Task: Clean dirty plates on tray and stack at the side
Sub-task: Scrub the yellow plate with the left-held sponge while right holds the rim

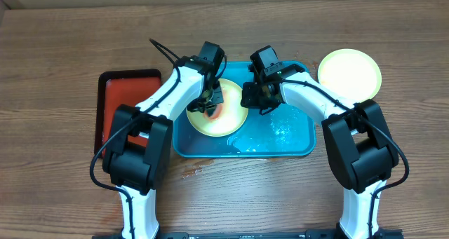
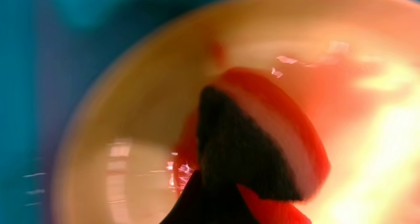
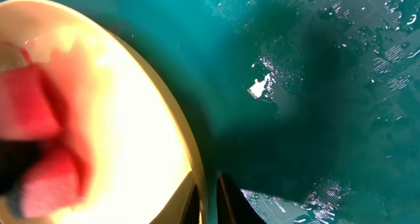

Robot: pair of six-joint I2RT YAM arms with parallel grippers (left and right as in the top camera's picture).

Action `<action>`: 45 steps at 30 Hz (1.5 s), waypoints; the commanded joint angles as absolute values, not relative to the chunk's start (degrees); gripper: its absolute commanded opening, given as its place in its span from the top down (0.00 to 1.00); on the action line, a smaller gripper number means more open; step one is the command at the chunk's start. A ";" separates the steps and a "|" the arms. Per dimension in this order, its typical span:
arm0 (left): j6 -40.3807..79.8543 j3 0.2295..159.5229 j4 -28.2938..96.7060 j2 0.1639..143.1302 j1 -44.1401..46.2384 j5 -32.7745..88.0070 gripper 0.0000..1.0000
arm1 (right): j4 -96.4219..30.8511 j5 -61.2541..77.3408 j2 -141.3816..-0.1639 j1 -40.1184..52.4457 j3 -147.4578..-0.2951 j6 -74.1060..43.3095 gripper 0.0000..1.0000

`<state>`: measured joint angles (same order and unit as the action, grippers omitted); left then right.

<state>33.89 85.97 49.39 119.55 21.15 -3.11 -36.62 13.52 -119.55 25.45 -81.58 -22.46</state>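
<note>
**A:** What sits furthest left?

**B:** A red-orange tray (image 1: 130, 92) with a black rim. It lies flat on the wooden bench (image 1: 56, 71), just beside the turquoise tray (image 1: 295, 146).

**A:** And the left arm?

**B:** It reaches over the turquoise tray. The left fingers (image 1: 209, 103) are clenched on what looks like a red-orange sponge (image 2: 275, 125) with a pale layer. The sponge is pressed onto a pale yellow-green plate (image 1: 226, 124), and a red-orange smear shows around it.

**A:** Where is that plate?

**B:** It is inside the turquoise tray, in its left half.

**A:** What is the right arm doing?

**B:** The right fingers (image 3: 226, 196) pinch that plate's right rim, one finger on each side of the edge.

**A:** And the rest of the tray?

**B:** Water (image 1: 284, 130) glistens on its bare floor, to the right of the plate.

**A:** What is further right?

**B:** A second plate (image 1: 349, 72), also pale yellow-green, lies on the bench just beside the tray's far right corner. Neither arm touches it.
</note>
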 commanded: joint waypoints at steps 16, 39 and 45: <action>30.87 93.43 46.46 122.13 19.88 8.45 0.96 | -36.10 11.42 -119.63 24.99 -81.34 -22.55 0.89; 28.34 103.68 61.04 125.45 13.17 -3.40 0.96 | -36.49 10.98 -119.63 24.99 -81.34 -22.55 0.89; 23.09 104.25 62.02 125.47 15.90 16.16 0.96 | -36.45 10.98 -119.63 24.99 -81.34 -22.55 0.89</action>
<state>27.11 103.96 61.60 124.75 13.87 4.10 -36.69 12.01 -119.55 25.41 -81.58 -22.46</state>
